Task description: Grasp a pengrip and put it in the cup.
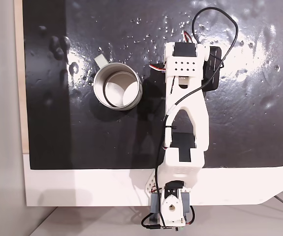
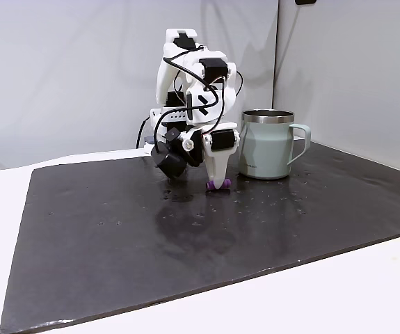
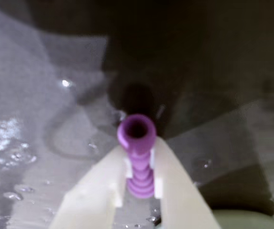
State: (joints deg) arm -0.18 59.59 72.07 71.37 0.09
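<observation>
Gripper: the gripper (image 3: 140, 183) has its two pale fingers (image 3: 98, 191) pressed in on the pengrip from either side in the wrist view, jaws pinching it along its ribbed body. In a fixed view from the side, the gripper (image 2: 218, 182) points straight down with its tip at the mat.

Pengrip: the pengrip (image 3: 137, 152) is a purple ribbed tube, open end facing the wrist camera, held between the fingers with its far end sticking out past the fingertips. From the side, the pengrip (image 2: 218, 185) shows as a small purple piece at the fingertip, down at the mat; whether it touches the mat I cannot tell.

Cup: the cup (image 2: 269, 145) stands upright just right of the gripper in the side fixed view, handle to the right, silver rim, pale body. In a fixed view from above, the cup (image 1: 100, 91) sits left of the arm, handle toward the top of the picture, pale inside visible.

Arm: the white arm (image 1: 185, 105) stretches up the picture from its base at the lower table edge, covering the gripper in the view from above. Black cable loops near its upper end.

Surface: a black mat (image 1: 82, 142) with scattered shiny droplets lies on a white table (image 1: 82, 189). A grey wall (image 2: 67, 69) stands behind in the side view.
</observation>
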